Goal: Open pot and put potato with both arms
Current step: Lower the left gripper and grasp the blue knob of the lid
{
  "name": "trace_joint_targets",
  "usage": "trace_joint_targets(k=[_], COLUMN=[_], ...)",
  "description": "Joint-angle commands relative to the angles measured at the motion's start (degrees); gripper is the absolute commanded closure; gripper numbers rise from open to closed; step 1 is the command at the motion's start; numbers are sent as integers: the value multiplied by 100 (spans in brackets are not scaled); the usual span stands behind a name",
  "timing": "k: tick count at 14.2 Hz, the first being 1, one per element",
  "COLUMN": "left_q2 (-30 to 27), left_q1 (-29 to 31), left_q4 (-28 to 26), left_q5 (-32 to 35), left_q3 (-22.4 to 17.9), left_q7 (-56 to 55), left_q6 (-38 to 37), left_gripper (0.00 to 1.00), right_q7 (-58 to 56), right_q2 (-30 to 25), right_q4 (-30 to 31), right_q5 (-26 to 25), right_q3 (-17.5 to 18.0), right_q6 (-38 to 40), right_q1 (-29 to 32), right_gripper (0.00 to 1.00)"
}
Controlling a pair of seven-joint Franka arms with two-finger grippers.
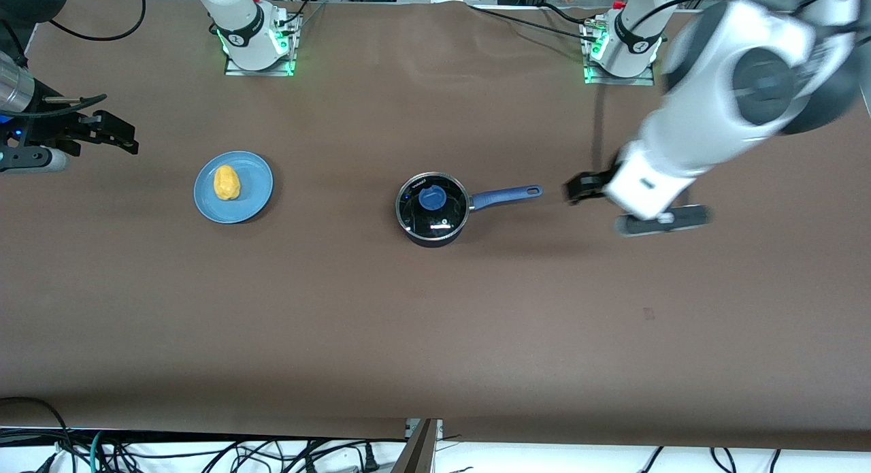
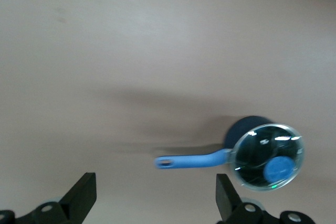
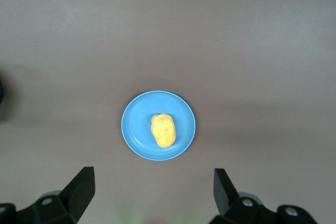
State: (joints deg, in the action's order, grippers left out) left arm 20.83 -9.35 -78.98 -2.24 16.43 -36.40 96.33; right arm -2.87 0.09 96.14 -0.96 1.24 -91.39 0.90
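the pot (image 1: 433, 209) sits lidded mid-table; the potato (image 1: 226, 182) lies on the plate (image 1: 255, 201) toward the right arm's end. both jaws spread, empty. we centre the left gripper (image 1: 586, 186), beside the pot's handle, over the lid knob (image 1: 432, 198); the right gripper (image 1: 102, 129) waits

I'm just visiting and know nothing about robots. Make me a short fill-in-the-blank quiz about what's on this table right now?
1. The potato lies on a blue ____.
2. The pot has its glass ____ on it.
3. The left gripper hangs over the table just past the end of the pot's ____.
4. The right gripper is ____, holding nothing.

Missing words: plate; lid; handle; open
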Motion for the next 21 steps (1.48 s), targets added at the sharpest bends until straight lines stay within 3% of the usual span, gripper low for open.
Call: trace_joint_targets(k=[1,4,9,14,21], left_q2=[491,930,1607,1994,2197], left_q1=[-487,-953,-1701,-2220,-2467], left_q4=[119,119,128,110,93], left_q5=[-40,21,777,1418,1490], left_q3=[-17,-35,-17,-17,-17], left_q7=[-830,-1297,-2501,-3399,-3637], left_q6=[551,1149,1880,2188,2258], left_gripper=[0,0,0,0,0], right_q7=[68,68,68,68,68], right_q2=[-70,-70,-70,-70,-70], right_q4=[45,45,45,45,45], right_q5=[43,43,43,43,43], right_q3=[-45,-36,-36,-45,-45], right_q6=[34,60,78,78,78], right_q1=[-46,-46,-46,-46,-46], right_gripper=[0,0,0,0,0])
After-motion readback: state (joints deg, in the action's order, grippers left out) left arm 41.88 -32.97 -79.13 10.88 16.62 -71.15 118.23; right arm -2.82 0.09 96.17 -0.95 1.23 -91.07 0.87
